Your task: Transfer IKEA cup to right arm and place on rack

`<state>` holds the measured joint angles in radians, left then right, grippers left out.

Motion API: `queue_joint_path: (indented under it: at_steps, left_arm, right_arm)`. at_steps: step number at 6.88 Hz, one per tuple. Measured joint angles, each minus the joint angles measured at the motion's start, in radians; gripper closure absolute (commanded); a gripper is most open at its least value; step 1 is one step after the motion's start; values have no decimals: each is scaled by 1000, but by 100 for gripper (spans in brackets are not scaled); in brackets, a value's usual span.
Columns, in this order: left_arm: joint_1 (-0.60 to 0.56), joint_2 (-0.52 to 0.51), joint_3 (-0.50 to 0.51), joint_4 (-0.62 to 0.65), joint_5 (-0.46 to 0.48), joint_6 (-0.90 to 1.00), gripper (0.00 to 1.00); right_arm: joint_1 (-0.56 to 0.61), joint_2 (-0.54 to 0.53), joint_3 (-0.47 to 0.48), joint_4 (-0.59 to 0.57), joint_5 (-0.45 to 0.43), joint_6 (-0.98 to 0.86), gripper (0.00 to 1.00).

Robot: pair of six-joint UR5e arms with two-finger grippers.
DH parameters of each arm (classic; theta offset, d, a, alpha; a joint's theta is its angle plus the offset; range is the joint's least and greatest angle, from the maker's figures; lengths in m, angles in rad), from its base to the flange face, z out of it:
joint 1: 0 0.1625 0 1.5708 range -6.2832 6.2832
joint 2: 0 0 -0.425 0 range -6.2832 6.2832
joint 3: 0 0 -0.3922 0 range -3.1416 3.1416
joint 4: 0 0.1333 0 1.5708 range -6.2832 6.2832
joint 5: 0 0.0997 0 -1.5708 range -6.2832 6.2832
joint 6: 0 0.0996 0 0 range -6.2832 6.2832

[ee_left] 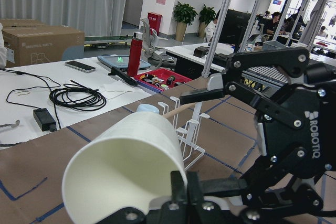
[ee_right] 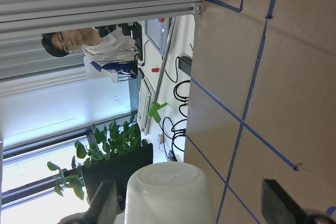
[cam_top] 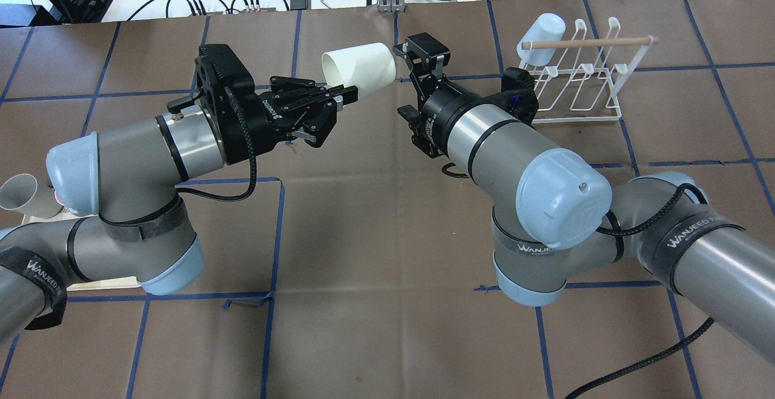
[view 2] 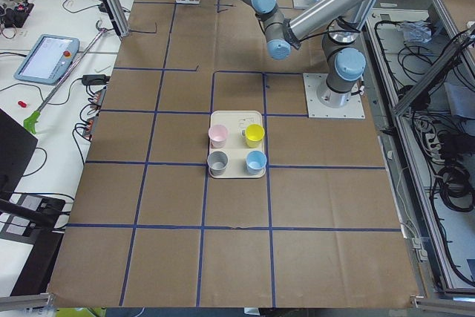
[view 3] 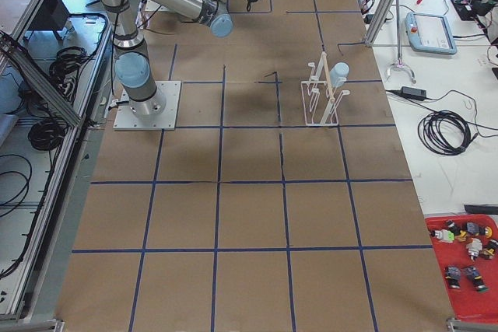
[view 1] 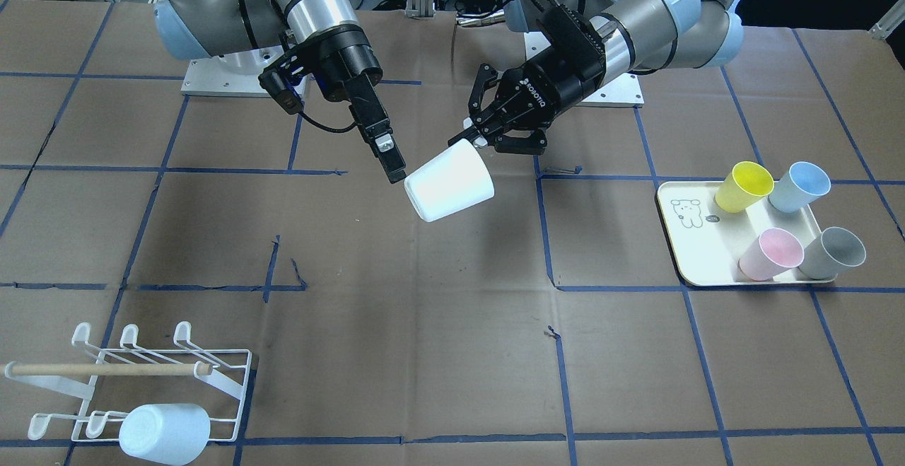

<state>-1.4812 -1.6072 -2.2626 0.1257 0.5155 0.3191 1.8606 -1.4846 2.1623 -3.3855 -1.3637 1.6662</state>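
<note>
A white IKEA cup (view 1: 450, 182) hangs on its side above the table's middle. My left gripper (view 1: 478, 139) is shut on its rim, one finger inside the mouth, as the left wrist view (ee_left: 178, 184) shows. The cup (cam_top: 358, 68) points its base at my right gripper (cam_top: 419, 54). That gripper (view 1: 394, 167) is open. In the right wrist view the cup's base (ee_right: 167, 192) sits between its spread fingers (ee_right: 105, 203), with a gap on each side. The white wire rack (view 1: 152, 374) with a wooden dowel stands near the table's front edge on my right side (cam_top: 584, 87).
A pale blue cup (view 1: 164, 434) sits upside down on the rack. A cream tray (view 1: 682, 243) on my left side holds yellow (view 1: 742, 187), blue (view 1: 799, 187), pink (view 1: 771, 254) and grey (view 1: 834, 252) cups. Brown paper with blue tape lines covers the table.
</note>
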Motion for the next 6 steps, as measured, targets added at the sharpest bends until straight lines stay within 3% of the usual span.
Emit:
queue_joint_path:
  at_steps: [6]
  left_arm:
    - [-2, -1, 1, 0, 0, -5, 97]
  right_arm:
    - [9, 44, -59, 0, -2, -13, 4]
